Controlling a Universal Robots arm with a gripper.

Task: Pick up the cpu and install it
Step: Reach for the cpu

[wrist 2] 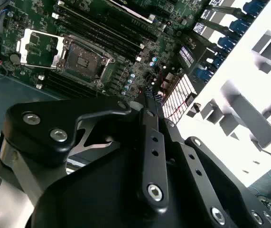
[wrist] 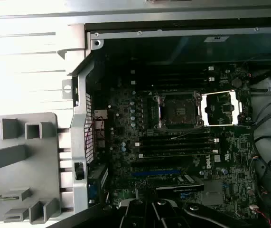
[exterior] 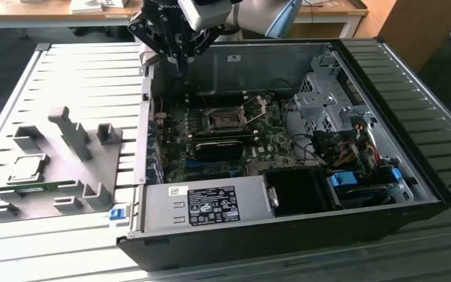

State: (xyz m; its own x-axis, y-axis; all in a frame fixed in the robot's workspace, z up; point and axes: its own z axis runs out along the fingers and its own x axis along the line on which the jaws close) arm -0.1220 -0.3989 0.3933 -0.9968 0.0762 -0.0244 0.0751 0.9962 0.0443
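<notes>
- Exterior view: the tool (exterior: 182, 61) hangs over the far edge of the open computer case (exterior: 234, 241), clenched, with nothing visibly in it;
- the cpu (exterior: 28, 167) lies in its nest on the grey fixture (exterior: 61, 170) on the bench (exterior: 84, 70), at the exterior view's left, well apart from the tool;
- the socket (exterior: 224, 119) looks empty, with its frame (wrist: 220, 108) flipped open in the first wrist view;
- judged from this, neither pick-up nor installation is done; the whole task remains.

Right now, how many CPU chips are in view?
1. The cpu lies in the grey fixture tray at the exterior view's left, outside the computer case, apart from the gripper. Others may be hidden.
</notes>
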